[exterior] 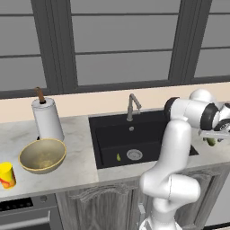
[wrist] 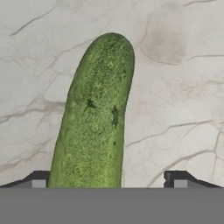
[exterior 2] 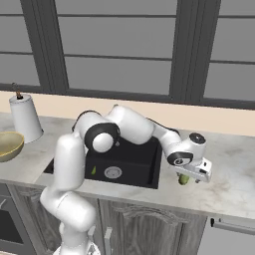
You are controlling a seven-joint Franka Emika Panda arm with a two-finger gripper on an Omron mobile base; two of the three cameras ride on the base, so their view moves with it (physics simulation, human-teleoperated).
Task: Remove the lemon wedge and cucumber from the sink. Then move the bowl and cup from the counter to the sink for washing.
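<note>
**A:** Start at your end effector. How does it stand?

**B:** My end effector point(wrist: 106, 183) hangs over the bench point(wrist: 175, 87) to the right of the sink point(exterior 2: 130, 160), its fingers point(wrist: 38, 180) spread wide apart and clamped on nothing. The cucumber point(wrist: 94, 113) lies between them on the marbled stone. One finger sits just beside its left flank; the other stands off to its right with bare stone between.

**A:** And from the base cameras?

**B:** In the right base view the cucumber point(exterior 2: 184, 179) peeks out green under my hand, near the front edge of the bench and right of the sink's right rim. In the left base view it point(exterior: 210, 141) shows as a green bit below my wrist.

**A:** Room to move?

**B:** Open stone stretches right and far of my hand toward the wall. The bench's near edge is close, and the sink's right rim is just to the left.

**A:** The rest?

**B:** The lemon wedge point(exterior: 118, 157) lies on the sink floor, left of the drain point(exterior: 134, 154). The faucet point(exterior: 132, 106) rises at the sink's far rim. On the bench left of the sink sit the bowl point(exterior: 43, 155), the cup point(exterior: 6, 174) at its near left, and a paper towel roll point(exterior: 46, 117) behind it.
</note>
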